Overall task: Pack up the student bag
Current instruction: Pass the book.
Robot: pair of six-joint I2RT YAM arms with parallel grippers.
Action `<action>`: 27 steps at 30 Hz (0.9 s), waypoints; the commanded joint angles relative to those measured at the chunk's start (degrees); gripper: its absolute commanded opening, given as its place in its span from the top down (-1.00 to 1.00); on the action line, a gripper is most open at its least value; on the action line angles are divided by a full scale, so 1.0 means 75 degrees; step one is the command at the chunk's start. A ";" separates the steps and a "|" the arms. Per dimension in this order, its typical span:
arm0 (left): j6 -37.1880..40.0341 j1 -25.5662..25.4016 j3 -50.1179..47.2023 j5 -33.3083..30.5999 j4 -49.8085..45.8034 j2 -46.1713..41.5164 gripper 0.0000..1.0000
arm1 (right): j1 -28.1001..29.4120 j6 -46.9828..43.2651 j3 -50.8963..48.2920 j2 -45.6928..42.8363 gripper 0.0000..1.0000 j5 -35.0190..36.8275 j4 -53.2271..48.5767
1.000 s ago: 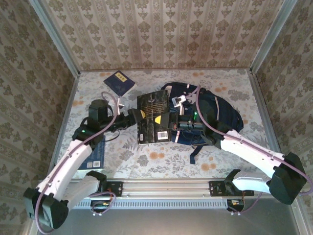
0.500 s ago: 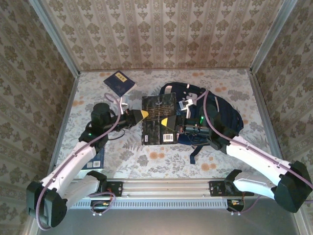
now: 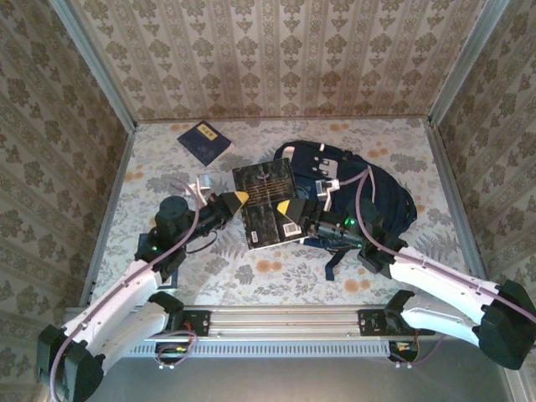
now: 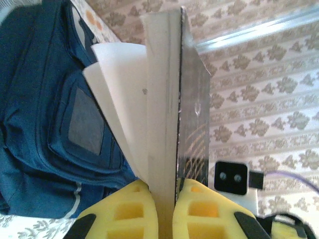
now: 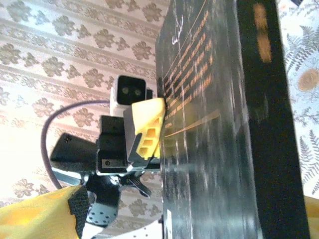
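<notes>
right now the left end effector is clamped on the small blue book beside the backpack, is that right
Not quite: the left end effector is clamped on the large black book beside the backpack, as the left wrist view shows.

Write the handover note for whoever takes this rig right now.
Left gripper: shut on one edge of the black book.
Right gripper: open, with its jaws either side of the book's opposite edge but not clamping.
Backpack: lies right of centre on the table, and the black book is held at its left side.
Blue books: both lie at the left.
Done: black book lifted.
Left: put all three books in the backpack. I cannot tell if it is unzipped.
</notes>
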 commanded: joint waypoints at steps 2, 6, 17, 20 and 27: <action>-0.0572 -0.0290 -0.0238 -0.2028 0.0922 -0.0277 1.00 | 0.0472 0.0227 -0.0402 -0.0210 -0.66 0.1210 0.1593; -0.0474 -0.0812 -0.0170 -0.2689 0.0952 -0.0188 1.00 | 0.0885 0.0157 -0.0668 0.0015 -0.68 0.1882 0.2333; 0.0162 -0.2137 0.0121 -0.3487 0.1070 0.0364 1.00 | 0.1338 -0.0395 -0.0698 -0.0281 0.42 0.4107 0.1203; 0.0542 -0.2235 0.0365 -0.3610 0.0390 0.0374 0.93 | 0.1216 -0.0928 -0.0551 -0.1093 0.84 0.4604 -0.0309; 0.2365 -0.2156 0.1842 -0.3224 -0.1728 0.1466 -0.40 | -0.0125 -0.1738 -0.0027 -0.3547 1.00 0.5054 -0.4257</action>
